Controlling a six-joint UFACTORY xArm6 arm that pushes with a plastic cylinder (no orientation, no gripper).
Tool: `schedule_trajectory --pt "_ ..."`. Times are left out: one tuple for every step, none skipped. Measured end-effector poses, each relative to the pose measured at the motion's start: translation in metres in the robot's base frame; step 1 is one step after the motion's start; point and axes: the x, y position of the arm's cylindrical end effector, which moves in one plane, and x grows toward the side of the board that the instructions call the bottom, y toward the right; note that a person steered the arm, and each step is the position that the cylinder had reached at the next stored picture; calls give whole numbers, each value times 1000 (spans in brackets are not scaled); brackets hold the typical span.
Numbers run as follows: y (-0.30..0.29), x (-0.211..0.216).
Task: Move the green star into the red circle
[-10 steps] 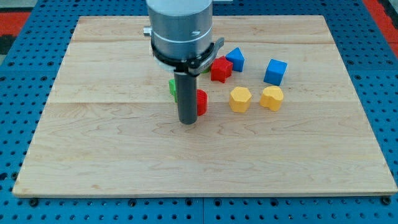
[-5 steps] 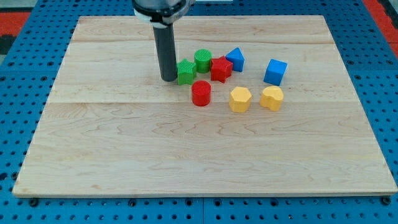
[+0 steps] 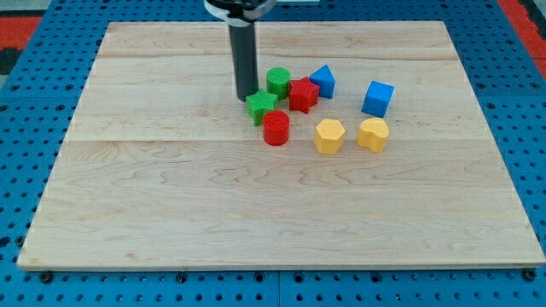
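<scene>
Green star [image 3: 261,107] touching red circle [image 3: 275,128] | my tip [image 3: 246,96] at star's upper-left edge | bare rod, no jaws

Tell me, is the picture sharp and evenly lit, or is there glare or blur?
Camera view: even, soft light with no glare on the wooden board; my tip and the green star beside it look sharp; shadows are faint.

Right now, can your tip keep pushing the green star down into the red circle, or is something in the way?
Probably yes. My tip sits at the green star's upper-left edge, and the red circle lies just below-right of the star, seemingly touching it. The green cylinder and red star stand off that line.
</scene>
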Motion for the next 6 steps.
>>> schedule_trajectory --pt "3 1" --pt "3 15" --pt "-39 21" --pt "-89 26" --pt "-112 70" --pt "-97 83"
